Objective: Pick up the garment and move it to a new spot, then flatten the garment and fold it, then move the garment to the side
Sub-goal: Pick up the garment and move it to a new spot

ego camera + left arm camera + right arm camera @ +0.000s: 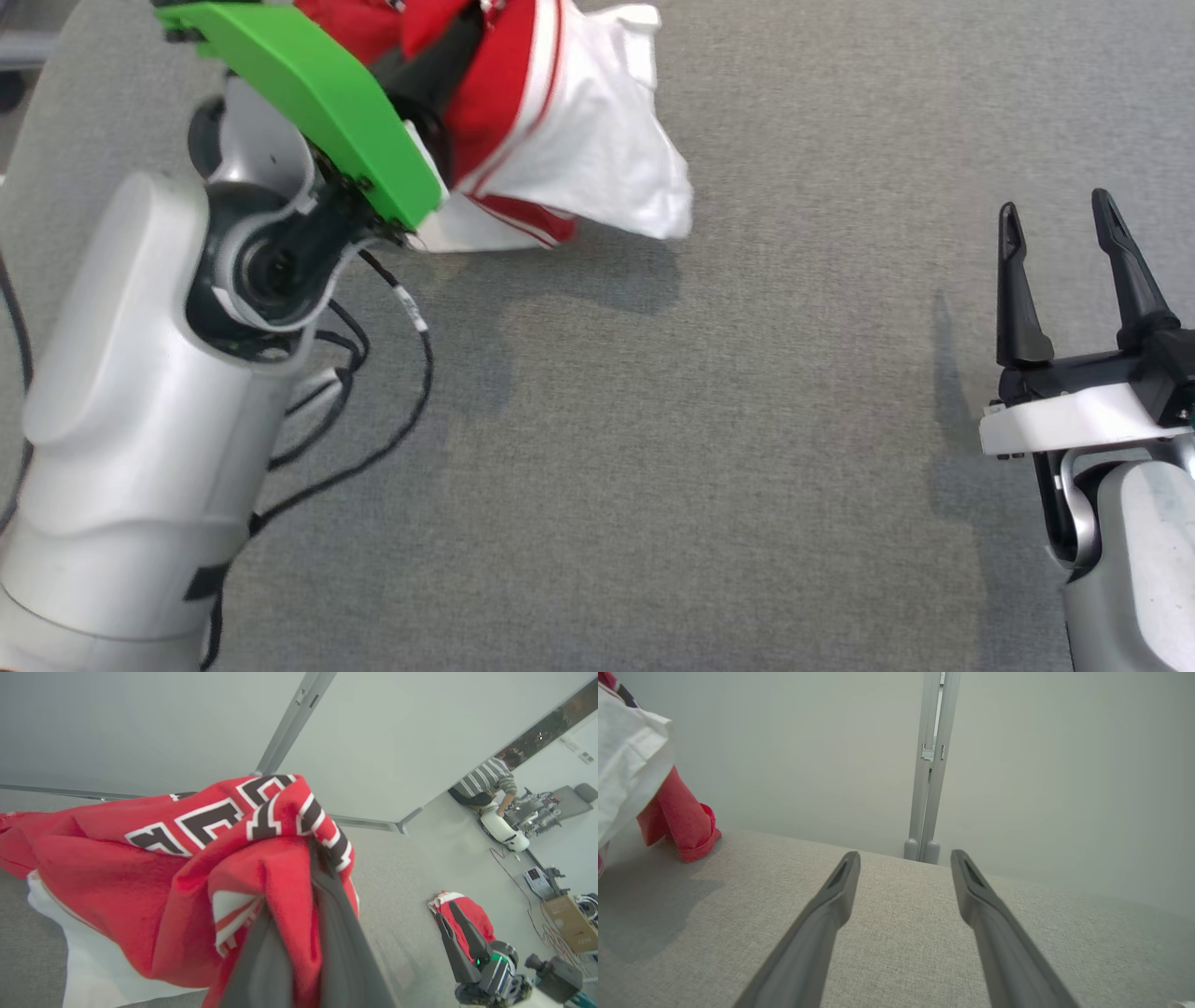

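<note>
The grey table [747,467] spreads across the head view, its left edge curving off at the upper left. The left arm [140,420] rises from the lower left corner, cut off by the bottom edge. Its green bracket [308,84] covers the wrist.

The garment [579,140], red and white, sits at the top of the head view, left of centre. Its upper part is cut off by the frame edge, and it throws a shadow on the table below. In the left wrist view it [140,882] bunches across the left and centre, with dark, white-edged lettering on the red too crumpled to read. In the right wrist view a red end [686,830] touches the table at the left edge. How much of the rest is lifted cannot be told.

The right claw [1055,203] stands at the right edge of the head view, fingers wide apart and holding nothing. It is well apart from the garment and the table shows between its fingers [906,855].

The left claw [314,858] is pinched tight on a red fold of the garment, its fingertips buried in the cloth.

Black cables [411,373] loop beside the left arm. A person [488,781] bends over at the upper right of the left wrist view, too small to make out more.
</note>
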Robot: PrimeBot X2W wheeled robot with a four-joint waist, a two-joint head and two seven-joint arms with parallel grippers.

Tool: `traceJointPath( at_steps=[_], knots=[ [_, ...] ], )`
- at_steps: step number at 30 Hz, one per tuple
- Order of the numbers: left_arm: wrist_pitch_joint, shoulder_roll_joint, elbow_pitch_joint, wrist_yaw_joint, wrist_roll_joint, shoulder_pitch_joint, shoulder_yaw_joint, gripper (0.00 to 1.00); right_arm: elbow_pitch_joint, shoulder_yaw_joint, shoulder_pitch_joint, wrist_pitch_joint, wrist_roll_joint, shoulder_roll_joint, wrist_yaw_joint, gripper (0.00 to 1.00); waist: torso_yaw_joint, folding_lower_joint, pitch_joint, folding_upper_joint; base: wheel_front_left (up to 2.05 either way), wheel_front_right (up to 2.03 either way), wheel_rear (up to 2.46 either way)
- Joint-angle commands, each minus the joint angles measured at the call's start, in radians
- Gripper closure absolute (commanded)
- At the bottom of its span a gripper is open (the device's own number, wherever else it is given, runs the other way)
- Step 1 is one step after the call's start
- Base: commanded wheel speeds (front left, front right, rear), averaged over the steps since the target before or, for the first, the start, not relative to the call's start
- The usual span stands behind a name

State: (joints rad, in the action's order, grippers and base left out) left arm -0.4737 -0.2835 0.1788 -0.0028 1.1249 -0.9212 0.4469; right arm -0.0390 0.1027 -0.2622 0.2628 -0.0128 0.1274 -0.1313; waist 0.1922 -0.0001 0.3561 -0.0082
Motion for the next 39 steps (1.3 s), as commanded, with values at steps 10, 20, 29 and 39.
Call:
traceJointPath(
  at_steps=[10, 20, 29, 39],
  knots=[
    [-0.022, 0.132, -0.258, 0.269, -0.061, 0.197, 0.163, 1.00, 0.001, -0.009, -0.034, 0.003, 0.040, -0.071, 0.001, 0.00, -0.281, 0.0001, 0.018, 0.0082, 0.00, 0.00, 0.00],
    [0.180, 0.223, 0.017, 0.300, -0.104, 0.124, 0.181, 1.00, -0.033, -0.048, -0.021, 0.003, 0.173, -0.077, 0.001, 0.00, -0.500, 0.0001, 0.053, 0.0082, 0.00, 0.00, 0.00],
    [0.322, 0.230, 0.178, 0.288, 0.006, 0.055, 0.274, 0.00, -0.040, -0.059, 0.002, 0.003, 0.199, -0.076, 0.001, 0.00, -0.529, 0.0001, 0.036, 0.0082, 0.00, 0.00, 0.00],
    [0.269, 0.093, -0.035, 0.213, -0.111, 0.155, 0.473, 0.00, -0.029, -0.004, 0.048, 0.003, 0.137, -0.075, 0.001, 0.00, -0.404, 0.0001, -0.016, 0.0082, 0.00, 0.00, 0.00]
  ],
)
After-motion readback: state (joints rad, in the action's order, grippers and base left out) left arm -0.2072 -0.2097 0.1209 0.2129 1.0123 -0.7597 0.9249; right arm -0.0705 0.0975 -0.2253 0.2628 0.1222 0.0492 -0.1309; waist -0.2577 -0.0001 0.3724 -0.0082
